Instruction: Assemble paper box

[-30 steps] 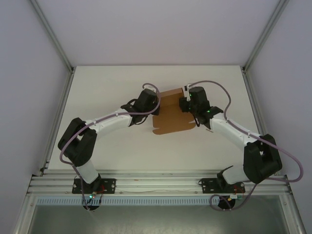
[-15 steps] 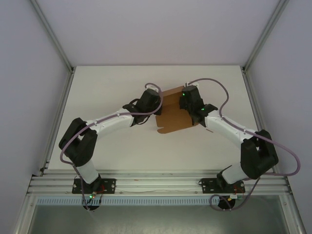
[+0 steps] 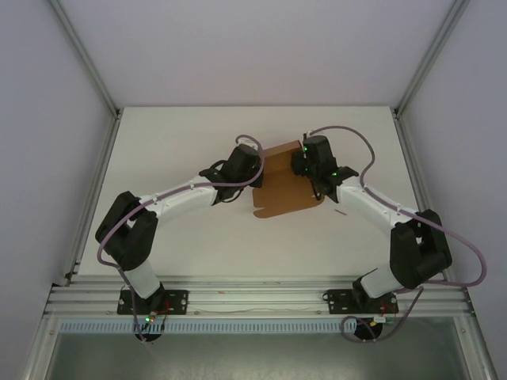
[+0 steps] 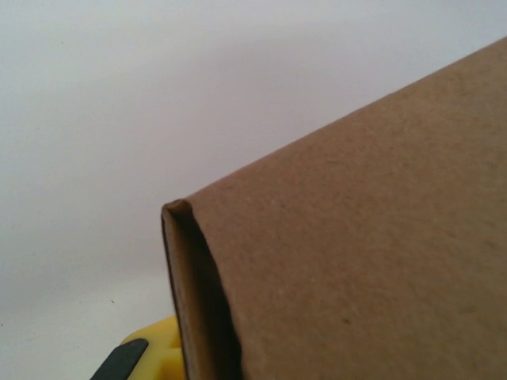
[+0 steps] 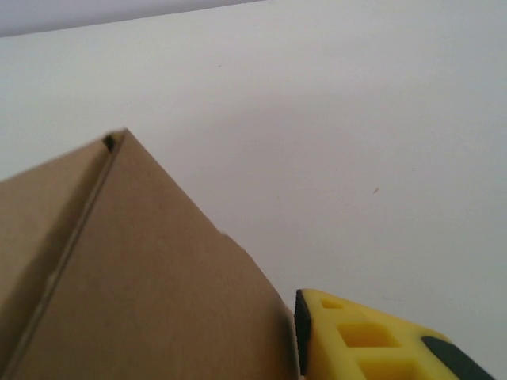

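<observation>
Bench (image 3: 174, 142): white, with plain pale walls (image 3: 238, 47) on three sides.
Paper box (image 3: 279, 184): brown cardboard, partly folded. It sits mid-bench toward the far side, between the two hands. Near flap has rounded corners and points at the arm bases. Resting or lifted: can't tell.
Left hand (image 3: 257, 169): at the box's left edge. Its wrist view has the box (image 4: 348, 237) up close, with one yellow finger (image 4: 158, 355) just left of the folded edge. Clenched or released: can't tell.
Right hand (image 3: 306, 168): at the box's far right corner. Its wrist view has a creased panel of the box (image 5: 142, 285), with one yellow finger (image 5: 364, 342) touching its right edge. Grip state: can't tell.
</observation>
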You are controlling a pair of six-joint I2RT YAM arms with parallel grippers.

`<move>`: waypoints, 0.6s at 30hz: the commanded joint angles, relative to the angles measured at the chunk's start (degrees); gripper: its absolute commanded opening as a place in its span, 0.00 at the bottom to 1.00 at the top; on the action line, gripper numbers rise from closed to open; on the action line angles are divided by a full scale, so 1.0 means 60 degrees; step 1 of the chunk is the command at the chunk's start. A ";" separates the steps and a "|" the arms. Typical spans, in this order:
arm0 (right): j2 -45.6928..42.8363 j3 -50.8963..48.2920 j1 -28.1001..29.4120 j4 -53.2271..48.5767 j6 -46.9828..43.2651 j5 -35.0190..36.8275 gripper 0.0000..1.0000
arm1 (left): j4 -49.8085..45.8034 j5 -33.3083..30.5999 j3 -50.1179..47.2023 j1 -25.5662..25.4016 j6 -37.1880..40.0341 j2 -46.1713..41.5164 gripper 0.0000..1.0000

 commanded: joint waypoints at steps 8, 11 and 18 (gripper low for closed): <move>0.0039 0.0546 -0.0193 -0.0610 0.0011 0.0938 0.18 | -0.0128 0.0166 -0.0056 -0.0148 0.0214 -0.0392 0.00; 0.0051 0.0648 -0.0180 -0.1148 -0.0037 0.2010 0.11 | -0.0311 -0.0088 0.0035 -0.0148 0.0091 -0.0330 0.00; 0.0421 0.0855 -0.0063 -0.1727 -0.0392 0.3210 0.00 | -0.0642 -0.0314 0.0389 -0.0148 -0.0171 -0.0040 0.00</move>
